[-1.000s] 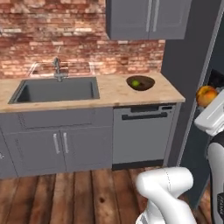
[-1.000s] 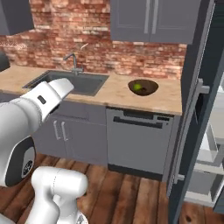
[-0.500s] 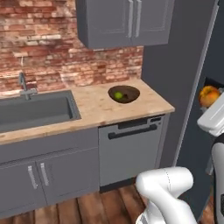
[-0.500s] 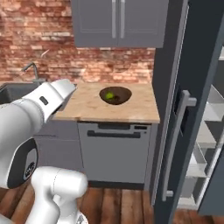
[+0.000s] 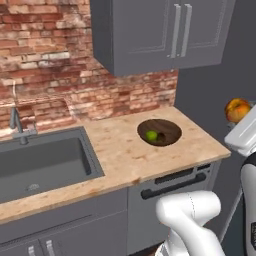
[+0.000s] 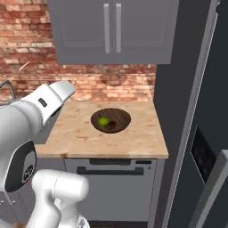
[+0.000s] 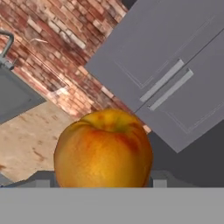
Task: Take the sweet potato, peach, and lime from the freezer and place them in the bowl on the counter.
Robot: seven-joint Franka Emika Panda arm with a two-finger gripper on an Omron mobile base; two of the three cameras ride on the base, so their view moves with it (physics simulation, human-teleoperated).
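Open air over bowl (image 5: 160,132), wall cabinet (image 5: 155,35) above, freezer (image 6: 196,98) beside

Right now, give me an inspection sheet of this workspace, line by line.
Surface: tan wood counter with a grey inset sink.
Job's things: lime and a dark lump, likely the sweet potato, lie in the bowl; peach is carried at the hand.
Clutter: nothing seen.
Gripper: gripper closed around the peach, fingertips hidden behind it.
Cables: nothing seen.
Surroundings: brick wall, grey wall cabinets, faucet, dark freezer body beside the counter.
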